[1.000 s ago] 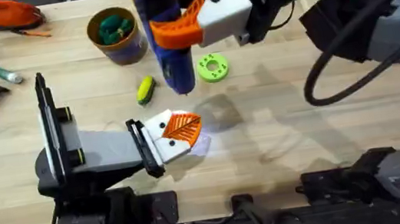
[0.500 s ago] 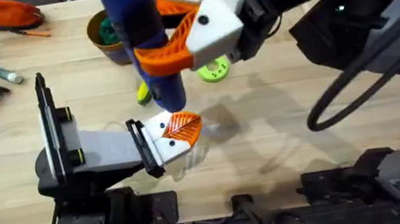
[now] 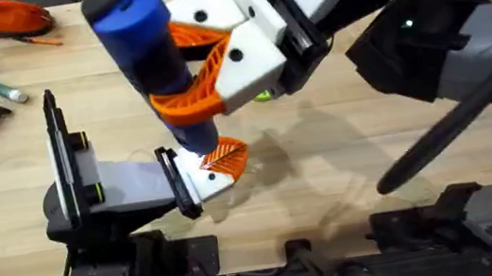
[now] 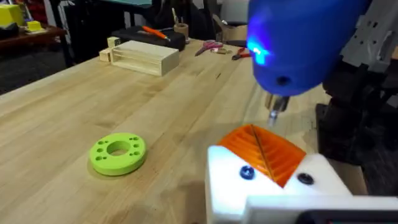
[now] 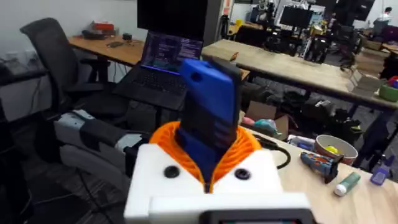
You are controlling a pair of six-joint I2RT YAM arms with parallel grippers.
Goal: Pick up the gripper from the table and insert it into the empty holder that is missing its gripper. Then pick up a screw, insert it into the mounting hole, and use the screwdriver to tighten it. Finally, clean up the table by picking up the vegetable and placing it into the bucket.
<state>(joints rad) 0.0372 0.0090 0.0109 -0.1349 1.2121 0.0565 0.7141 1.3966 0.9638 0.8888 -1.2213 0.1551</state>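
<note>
i've got the right gripper [image 3: 190,88] pinching the bright blue pen-shaped screwdriver [image 3: 147,51], its metal tip [image 4: 273,116] right over the orange ribbed finger piece [image 3: 225,157] on my left gripper [image 3: 216,166], whose fingers i can't tell.

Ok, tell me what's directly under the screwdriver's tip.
Under the screwdriver tip sits the gripper in its white mount. Any screw there is hidden.

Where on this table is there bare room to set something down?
Bare wood lies on the table ahead of the right arm's base, right of the left pincer. Crowded: around the left pincer, where the right pincer holds the screwdriver above it, and the far left corner's clutter.
</note>
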